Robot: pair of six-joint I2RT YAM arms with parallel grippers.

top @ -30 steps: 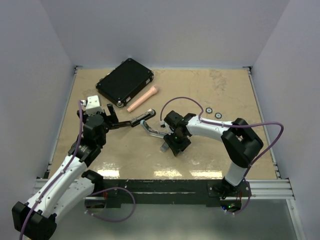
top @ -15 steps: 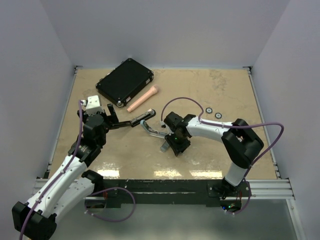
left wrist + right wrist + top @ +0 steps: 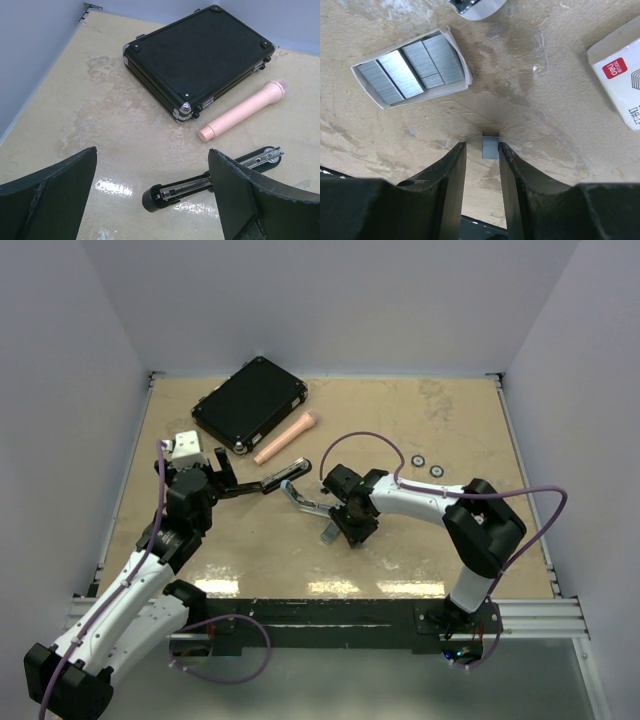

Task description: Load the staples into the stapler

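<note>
So far, no staples are in the stapler [image 3: 200,184]. It lies open on the desk [image 3: 100,115], and its long metal track shows and looks bare. The left fingers [image 3: 55,190] are spread wide well above the desk, away from its black end. They do not seem to press on it, so the stapler looks free for now.

The staples [image 3: 491,148] are a tiny grey block. They lie flat on the desk, right between the tips of the right fingers [image 3: 447,175]. Those fingers are close together, with only a thin gap. The block looks to touch one finger, and a bit of space shows by the other. It does not look squeezed or lifted yet.

A paper tray [image 3: 410,67] with more grey strips sits near, just past the block. A white box [image 3: 620,90] with a red mark lies off to the side. A black case [image 3: 250,403] and a pink stick [image 3: 285,438] sit farther back, and two small black rings [image 3: 428,467] lie well apart from the work.

Most of the job looks to be left. The right fingers need to pinch the block and pick it up. Next it must go over to the stapler and slide into the track. Then the stapler must be shut. The block is very small and smooth, so it could slip or tip when it is pinched.
</note>
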